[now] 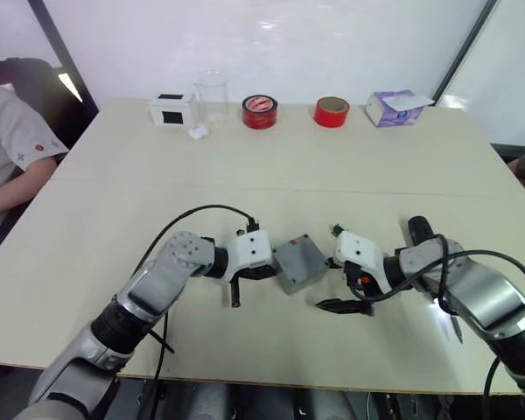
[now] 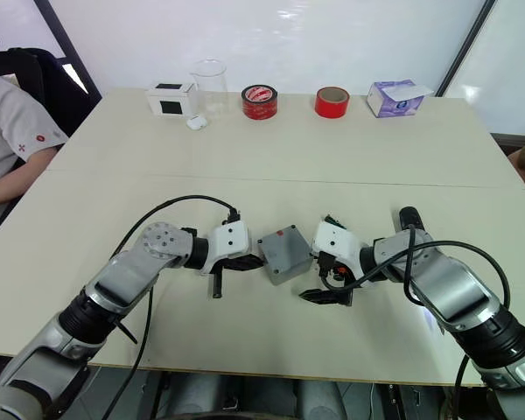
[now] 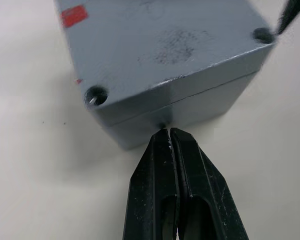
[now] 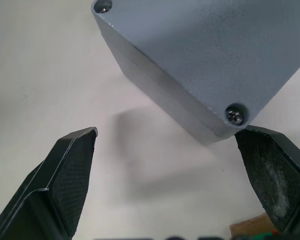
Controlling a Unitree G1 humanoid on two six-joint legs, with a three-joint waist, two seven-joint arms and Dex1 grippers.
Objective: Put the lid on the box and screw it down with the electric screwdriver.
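A pale table (image 1: 271, 166) is carrying the box (image 1: 303, 269) near its 6 o'clock edge, the lid (image 1: 296, 255) already sitting on it; the left gripper (image 3: 171, 137), jaws together, is touching its side, while the right gripper (image 4: 170, 145), jaws apart, is waiting beside a corner; judging by this, screwing is pending and calls for fetching the screwdriver, whose whereabouts are hard to make out.

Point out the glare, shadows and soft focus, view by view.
Left eye view: glare whitens the far wall, and a small bright light spot lies on the table by the right arm. Right wrist view: the grey square box casts a soft shadow. Left wrist view: the box's near edge looks soft.
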